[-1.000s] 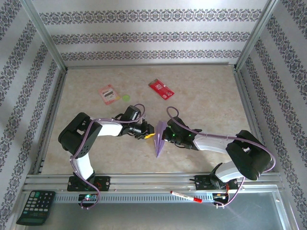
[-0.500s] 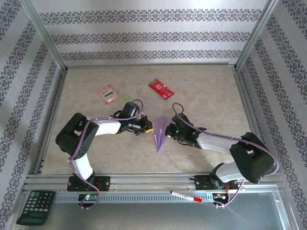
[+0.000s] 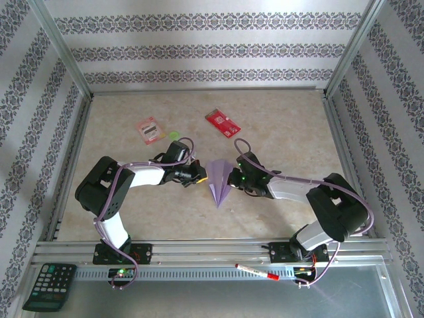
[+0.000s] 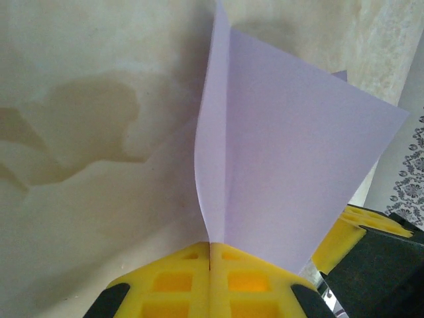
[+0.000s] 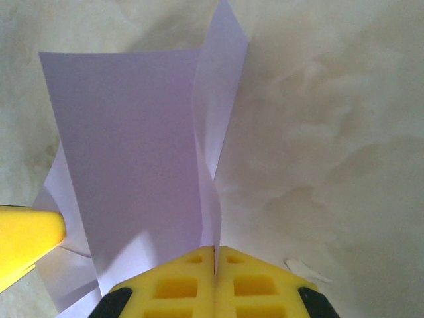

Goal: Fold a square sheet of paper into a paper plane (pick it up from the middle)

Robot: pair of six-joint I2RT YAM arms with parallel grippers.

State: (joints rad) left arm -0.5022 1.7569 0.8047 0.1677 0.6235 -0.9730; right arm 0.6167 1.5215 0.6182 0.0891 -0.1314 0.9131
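paper plane [image 3: 219, 185] pinched between left jaws and right jaws.

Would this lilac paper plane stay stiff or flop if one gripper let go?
Probably floppy: the paper plane bows above the shut left gripper. Likely light: thin sheets stand upright from the shut right gripper. Opposing pulls could tear it.

Setting: robotics lab test cell, not a home.
Frame: silver aluminium extrusion rails [image 3: 212, 250] and corner posts box in the bench.
Walls: white panels papered in grey damask stripes [image 3: 199, 46].
Bench: beige marbled tabletop [image 3: 285, 126].
Rig: black-and-white left robot arm [image 3: 112, 192] and matching right robot arm [image 3: 331, 209], bolted to the near rail.
Front ledge: black button keypad [image 3: 50, 286]; red-and-white marker pen [image 3: 256, 271].
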